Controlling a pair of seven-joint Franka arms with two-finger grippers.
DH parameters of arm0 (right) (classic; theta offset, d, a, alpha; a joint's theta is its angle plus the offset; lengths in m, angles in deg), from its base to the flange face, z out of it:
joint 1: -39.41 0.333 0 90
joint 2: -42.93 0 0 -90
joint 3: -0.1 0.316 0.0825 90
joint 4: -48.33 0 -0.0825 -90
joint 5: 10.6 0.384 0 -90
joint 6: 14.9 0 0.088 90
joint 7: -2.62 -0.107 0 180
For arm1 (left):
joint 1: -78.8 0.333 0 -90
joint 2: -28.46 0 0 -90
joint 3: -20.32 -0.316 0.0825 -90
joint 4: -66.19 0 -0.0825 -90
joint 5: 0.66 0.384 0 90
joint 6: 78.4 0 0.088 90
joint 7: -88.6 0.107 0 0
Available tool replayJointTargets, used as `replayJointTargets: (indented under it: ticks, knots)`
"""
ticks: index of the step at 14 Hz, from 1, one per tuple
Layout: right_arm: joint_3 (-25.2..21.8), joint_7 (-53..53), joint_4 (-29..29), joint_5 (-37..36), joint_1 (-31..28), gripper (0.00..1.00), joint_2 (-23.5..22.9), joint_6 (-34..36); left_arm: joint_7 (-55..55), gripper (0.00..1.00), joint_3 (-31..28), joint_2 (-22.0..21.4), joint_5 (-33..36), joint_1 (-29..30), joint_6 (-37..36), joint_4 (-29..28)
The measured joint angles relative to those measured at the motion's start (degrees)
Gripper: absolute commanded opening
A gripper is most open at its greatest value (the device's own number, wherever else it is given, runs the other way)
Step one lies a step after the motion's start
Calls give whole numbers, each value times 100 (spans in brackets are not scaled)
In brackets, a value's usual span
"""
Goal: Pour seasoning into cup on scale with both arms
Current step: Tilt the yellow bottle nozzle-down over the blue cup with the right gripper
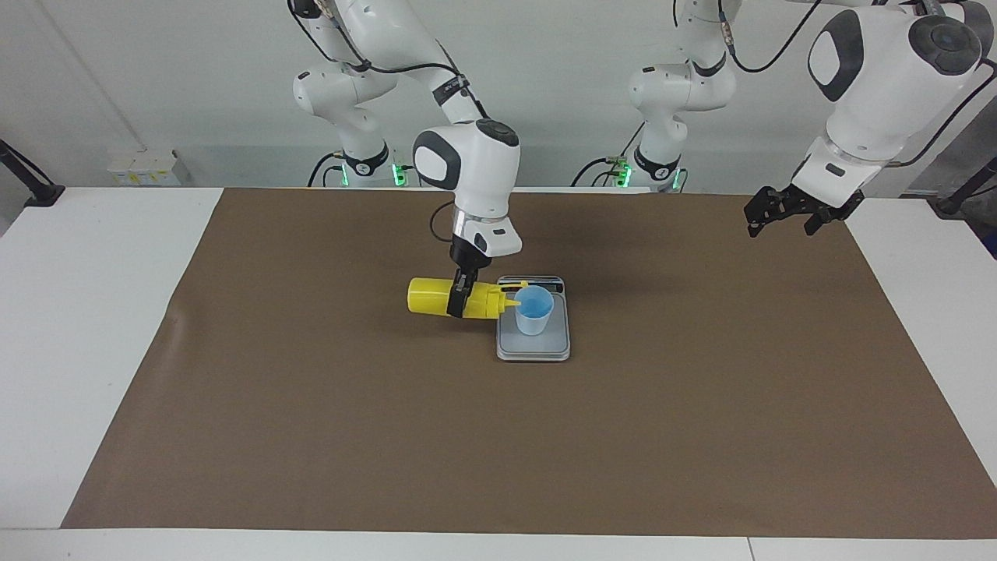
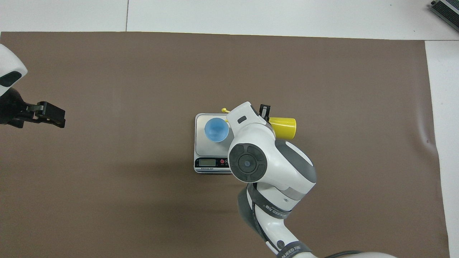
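Yellow bottle (image 1: 436, 296), blue cup (image 1: 534, 310), scale (image 1: 545, 347): one each

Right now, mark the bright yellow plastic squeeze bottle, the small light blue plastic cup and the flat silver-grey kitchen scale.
Squeeze bottle (image 1: 428, 296), facing view, its base end.
Cup (image 2: 216, 129), overhead view, its blue inside.
Scale (image 2: 211, 162), overhead view, its display.

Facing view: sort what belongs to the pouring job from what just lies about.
Job:
- bright yellow plastic squeeze bottle, tipped sideways in right gripper
- small light blue plastic cup
- flat silver-grey scale
- left gripper, waiting

Lying about:
- brown paper mat
- white table
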Motion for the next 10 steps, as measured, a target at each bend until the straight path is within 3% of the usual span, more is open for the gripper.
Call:
replayJointTargets:
  ticks: [10]
  knots:
    - [5,-678,175,-1796,663,38,-136,811,0,100,0,0,0,0,0,0]
